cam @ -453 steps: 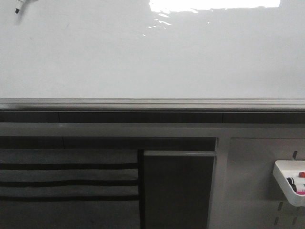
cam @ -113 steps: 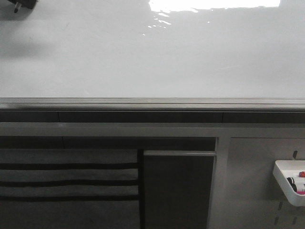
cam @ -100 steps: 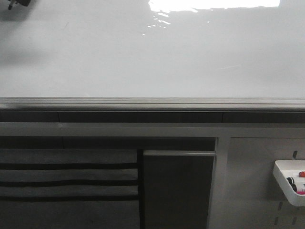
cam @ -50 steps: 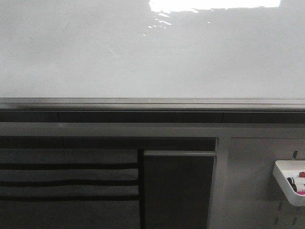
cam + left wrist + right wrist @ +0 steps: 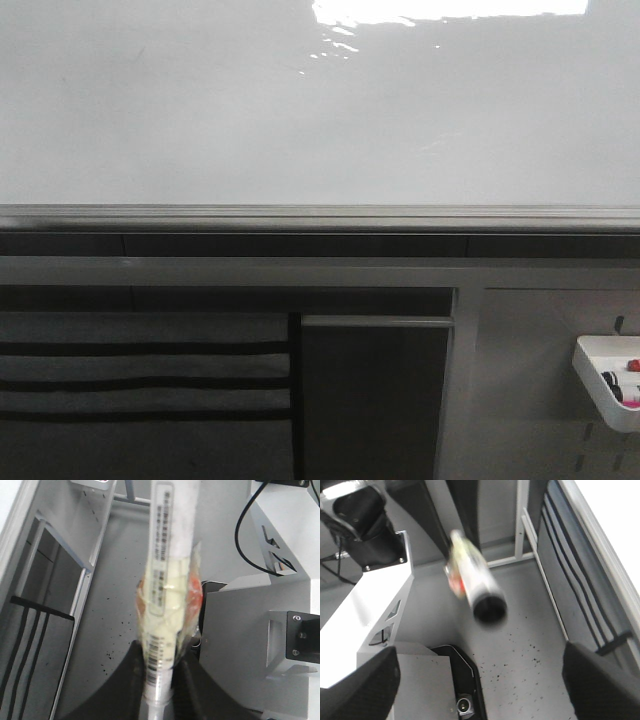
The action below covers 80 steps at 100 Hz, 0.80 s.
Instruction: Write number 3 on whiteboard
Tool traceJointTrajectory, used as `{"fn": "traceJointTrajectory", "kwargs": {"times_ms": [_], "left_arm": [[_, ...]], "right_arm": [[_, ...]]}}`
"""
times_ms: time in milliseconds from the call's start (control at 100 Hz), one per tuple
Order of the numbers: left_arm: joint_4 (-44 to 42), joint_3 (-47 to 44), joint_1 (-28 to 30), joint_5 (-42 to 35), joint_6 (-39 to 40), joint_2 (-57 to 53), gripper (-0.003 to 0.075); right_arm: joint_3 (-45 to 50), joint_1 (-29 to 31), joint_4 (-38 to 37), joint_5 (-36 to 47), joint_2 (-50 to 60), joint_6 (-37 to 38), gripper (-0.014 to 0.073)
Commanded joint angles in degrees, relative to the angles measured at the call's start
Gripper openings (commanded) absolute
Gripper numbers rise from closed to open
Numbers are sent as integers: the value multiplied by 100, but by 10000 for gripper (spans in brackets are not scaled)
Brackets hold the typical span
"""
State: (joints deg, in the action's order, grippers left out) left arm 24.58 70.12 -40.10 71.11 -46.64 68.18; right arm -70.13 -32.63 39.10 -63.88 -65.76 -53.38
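**A:** What sits nearest the lens?

**B:** In the left wrist view, the left gripper (image 5: 159,680) is clamped on a marker (image 5: 167,580), a white barrel with a printed label, wrapped at mid-length in yellowish tape over something red. The picture is blurred. Beyond it lie a speckled grey floor (image 5: 115,630) and the robot's white base (image 5: 260,630) with a black cable.

**B:** The right wrist view shows the right gripper (image 5: 480,680) spread wide, its two dark fingers (image 5: 362,685) at opposite edges, nothing between them. The same marker, seen end-on and blurred, hangs out ahead of it.

**A:** And in the front view?

**B:** Low down, a grey slatted panel (image 5: 140,380) on the left, a dark panel (image 5: 375,400) in the middle, and a white tray (image 5: 605,385) on a pegboard (image 5: 530,380) at the right. Farther back, above a grey metal ledge (image 5: 320,218), the whiteboard (image 5: 320,120) fills the frame, with glare along its top edge.

**A:** The number 3?

**B:** No stroke shows on the visible part of the board. Neither arm appears in the front view.
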Motion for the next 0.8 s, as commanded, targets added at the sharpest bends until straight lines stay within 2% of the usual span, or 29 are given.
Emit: {"fn": "traceJointTrajectory", "kwargs": {"times_ms": [0, 210, 330, 580, 790], "left_arm": [[229, 136, -114, -172, -13, -31, -18], [91, 136, -114, -185, -13, -6, -18], [65, 136, -114, -258, -13, -6, -18], [55, 136, -114, -272, -13, -6, -18], [55, 136, -114, -341, -13, -6, -18]], "right_arm": [[-407, -296, 79, 284, -123, -330, 591], [-664, -723, -283, 487, -503, -367, 569], [-672, -785, -283, 570, -616, -468, 463], [-672, -785, -272, 738, -706, -468, 322], [-672, -785, -272, 717, -706, -468, 122]]}}
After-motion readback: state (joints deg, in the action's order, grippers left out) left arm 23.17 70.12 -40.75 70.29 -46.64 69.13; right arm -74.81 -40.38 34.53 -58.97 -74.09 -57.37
